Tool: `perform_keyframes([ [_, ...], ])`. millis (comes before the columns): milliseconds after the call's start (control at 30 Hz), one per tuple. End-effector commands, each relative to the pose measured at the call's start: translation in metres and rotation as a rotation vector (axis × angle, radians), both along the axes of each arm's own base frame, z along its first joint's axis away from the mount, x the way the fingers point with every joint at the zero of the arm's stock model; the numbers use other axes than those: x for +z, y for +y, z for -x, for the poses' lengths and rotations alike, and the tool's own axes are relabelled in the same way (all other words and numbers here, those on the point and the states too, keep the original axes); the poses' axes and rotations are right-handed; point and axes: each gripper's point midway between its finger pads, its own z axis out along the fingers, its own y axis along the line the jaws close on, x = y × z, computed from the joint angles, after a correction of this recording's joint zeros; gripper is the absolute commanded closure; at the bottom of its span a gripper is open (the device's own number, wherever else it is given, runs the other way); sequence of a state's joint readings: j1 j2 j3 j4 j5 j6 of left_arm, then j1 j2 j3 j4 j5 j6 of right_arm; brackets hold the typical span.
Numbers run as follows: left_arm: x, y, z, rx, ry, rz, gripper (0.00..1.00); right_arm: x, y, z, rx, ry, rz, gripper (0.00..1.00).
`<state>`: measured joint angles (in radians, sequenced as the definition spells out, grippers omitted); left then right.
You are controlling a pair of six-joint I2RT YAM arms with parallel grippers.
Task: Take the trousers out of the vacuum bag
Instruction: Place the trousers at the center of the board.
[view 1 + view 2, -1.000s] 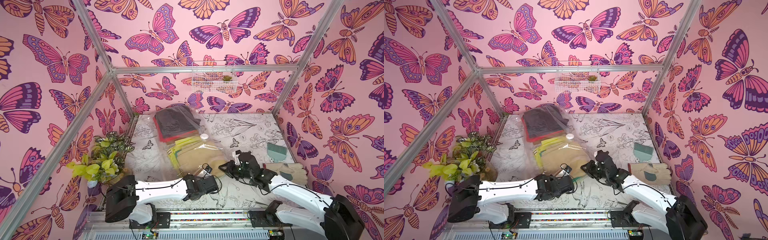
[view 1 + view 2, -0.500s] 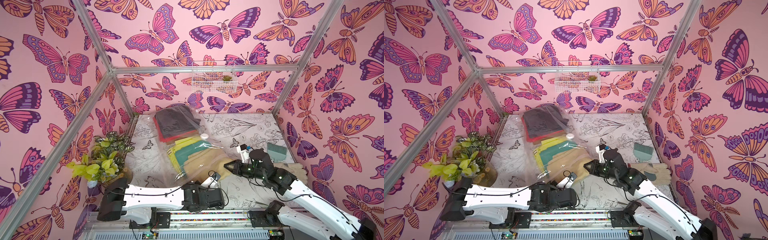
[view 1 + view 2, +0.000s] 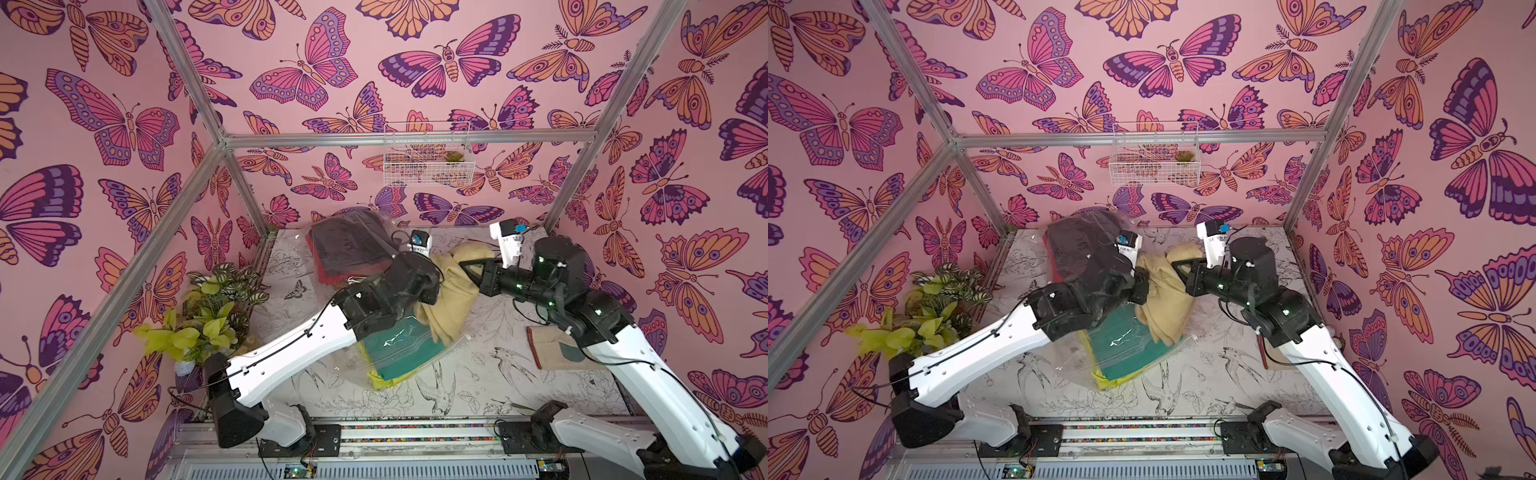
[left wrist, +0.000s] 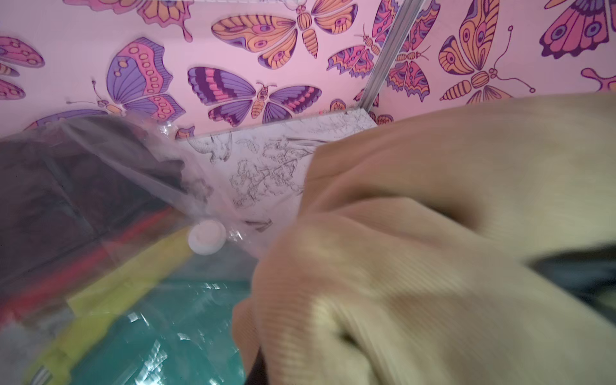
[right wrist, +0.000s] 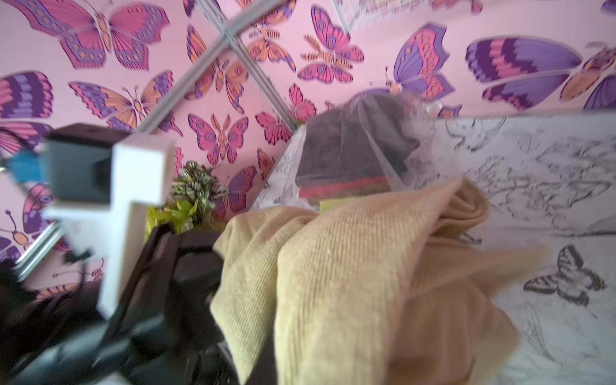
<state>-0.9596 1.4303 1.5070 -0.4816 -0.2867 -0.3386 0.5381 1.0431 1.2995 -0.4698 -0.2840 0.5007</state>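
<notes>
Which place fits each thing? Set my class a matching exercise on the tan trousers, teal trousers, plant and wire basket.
Things: 1 tan trousers; 2 teal trousers; 3 plant; 4 wire basket.
Places: A hung high at the back; B inside the bag; C at the far left; D held up by the right gripper.
Pairs: 1-D, 2-B, 3-C, 4-A.

The tan trousers (image 3: 451, 299) are a ribbed sandy beige. Through the clear, glinting vacuum bag (image 4: 200, 180) show teal green trousers (image 3: 399, 347), yellow trousers (image 3: 377, 380), red trousers (image 3: 324, 277) and black trousers (image 3: 349, 243). Its valve cap (image 4: 206, 237) is white. The bench (image 3: 490, 386) is white with black line drawings of birds and flowers. The walls (image 3: 374, 62) are pink with purple, magenta and orange butterflies.
</notes>
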Motion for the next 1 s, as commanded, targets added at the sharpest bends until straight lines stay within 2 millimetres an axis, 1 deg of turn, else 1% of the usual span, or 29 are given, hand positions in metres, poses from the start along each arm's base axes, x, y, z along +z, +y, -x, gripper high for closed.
perform_keyframes([
  [0, 0.014, -0.046, 0.065, -0.493, -0.084, -0.042, 1.0, 0.03, -0.001, 0.009, 0.015, -0.091, -0.043, 1.0],
  [233, 0.007, -0.048, 0.06, -0.484, -0.084, -0.068, 1.0, 0.031, -0.002, 0.008, 0.01, -0.096, -0.032, 1.0],
  [433, 0.006, -0.048, 0.055, -0.478, -0.108, -0.105, 1.0, 0.034, -0.007, -0.002, -0.045, -0.102, -0.006, 1.0],
  [567, 0.008, -0.048, 0.046, -0.458, -0.14, -0.141, 1.0, 0.03, -0.026, -0.017, -0.178, -0.087, 0.039, 1.0],
  [700, 0.006, -0.051, 0.028, -0.421, -0.19, -0.211, 1.0, 0.031, -0.046, -0.032, -0.283, -0.075, 0.059, 1.0],
  [867, 0.004, -0.059, 0.004, -0.385, -0.247, -0.298, 1.0, 0.031, -0.071, -0.052, -0.355, -0.025, 0.011, 1.0],
  [967, 0.003, -0.066, -0.014, -0.367, -0.292, -0.362, 1.0, 0.032, -0.082, -0.063, -0.365, -0.013, -0.02, 1.0],
])
